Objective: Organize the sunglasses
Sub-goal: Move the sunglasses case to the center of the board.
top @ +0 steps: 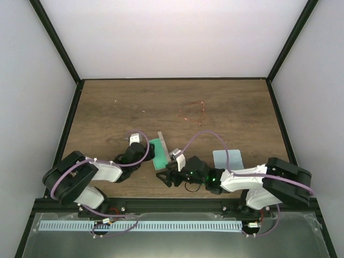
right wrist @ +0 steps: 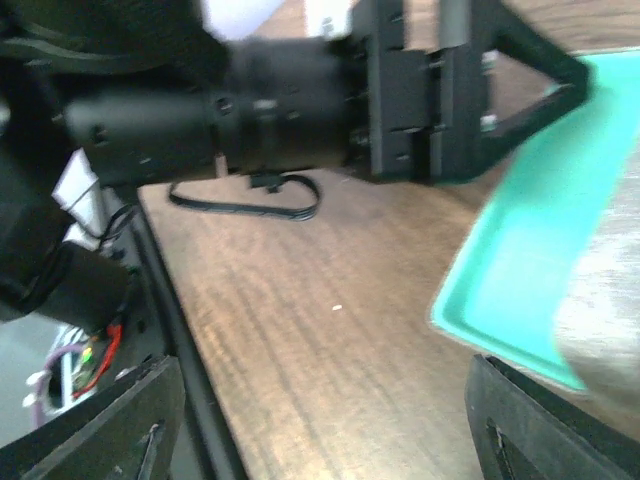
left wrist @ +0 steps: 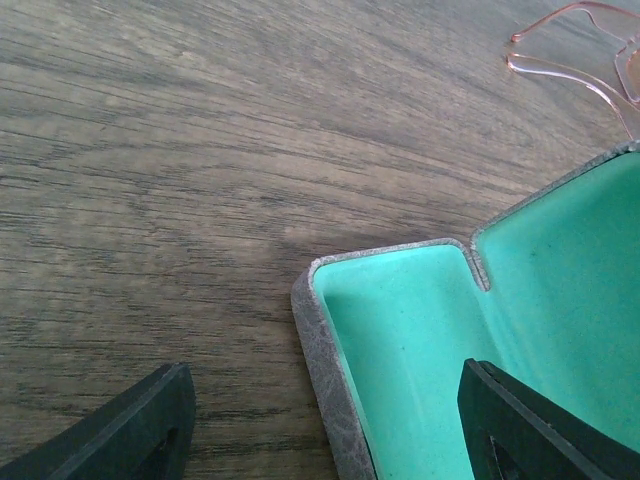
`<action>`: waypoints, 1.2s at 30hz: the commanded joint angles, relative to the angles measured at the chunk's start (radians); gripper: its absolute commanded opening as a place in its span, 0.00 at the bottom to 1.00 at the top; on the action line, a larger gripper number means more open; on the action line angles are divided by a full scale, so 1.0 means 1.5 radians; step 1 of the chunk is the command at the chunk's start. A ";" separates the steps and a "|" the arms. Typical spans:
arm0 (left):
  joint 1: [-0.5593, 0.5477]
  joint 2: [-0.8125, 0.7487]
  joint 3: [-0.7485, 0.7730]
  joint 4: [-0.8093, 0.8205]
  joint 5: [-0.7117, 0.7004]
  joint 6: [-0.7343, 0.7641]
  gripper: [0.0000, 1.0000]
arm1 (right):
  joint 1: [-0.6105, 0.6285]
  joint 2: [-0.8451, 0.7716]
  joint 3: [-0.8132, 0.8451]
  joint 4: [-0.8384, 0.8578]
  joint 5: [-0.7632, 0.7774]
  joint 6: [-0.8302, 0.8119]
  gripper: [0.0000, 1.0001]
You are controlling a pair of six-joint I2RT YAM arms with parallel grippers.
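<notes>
The sunglasses [top: 193, 114], a thin red wire frame, lie on the wooden table beyond the middle; they also show at the top right of the left wrist view [left wrist: 575, 50]. A grey case [top: 158, 152] lies open, green lining up. My left gripper [top: 148, 153] is open and straddles the case's long side wall [left wrist: 330, 360]. One of its fingers [left wrist: 130, 430] is over the table and the other is over the lining. My right gripper [top: 163, 177] is open just near of the case [right wrist: 530, 260], with only bare table between its fingers [right wrist: 550, 430].
A pale blue cloth [top: 228, 159] lies flat to the right of the case, next to the right arm. The left arm's black wrist [right wrist: 300, 90] fills the top of the right wrist view. The table's front rail [right wrist: 170, 330] runs close to my right gripper.
</notes>
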 commanded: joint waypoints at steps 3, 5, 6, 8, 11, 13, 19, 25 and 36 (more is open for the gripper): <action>0.001 0.028 -0.010 -0.075 0.022 -0.011 0.75 | 0.004 -0.020 0.014 -0.051 0.139 0.007 0.80; 0.000 0.032 -0.005 -0.076 0.021 -0.009 0.75 | 0.006 -0.020 0.017 -0.060 0.137 0.011 0.79; 0.001 0.033 0.000 -0.077 0.019 -0.009 0.75 | 0.007 -0.016 0.017 -0.057 0.131 0.012 0.79; 0.001 0.042 0.009 -0.083 0.013 -0.005 0.75 | 0.008 0.005 0.016 -0.040 0.110 0.016 0.77; 0.000 0.062 0.028 -0.086 0.000 -0.001 0.75 | 0.008 0.055 0.017 0.002 0.089 0.027 0.63; 0.001 0.082 0.042 -0.087 -0.006 0.002 0.75 | 0.007 0.086 0.028 0.015 0.087 0.030 0.51; 0.001 0.133 0.061 -0.082 -0.017 0.006 0.75 | 0.002 0.141 0.079 -0.005 0.115 0.021 0.39; 0.001 0.146 0.062 -0.078 -0.021 0.005 0.75 | -0.033 0.188 0.100 -0.006 0.097 0.022 0.40; 0.001 0.155 0.062 -0.078 -0.025 0.004 0.75 | -0.096 0.226 0.134 -0.012 0.080 -0.008 0.40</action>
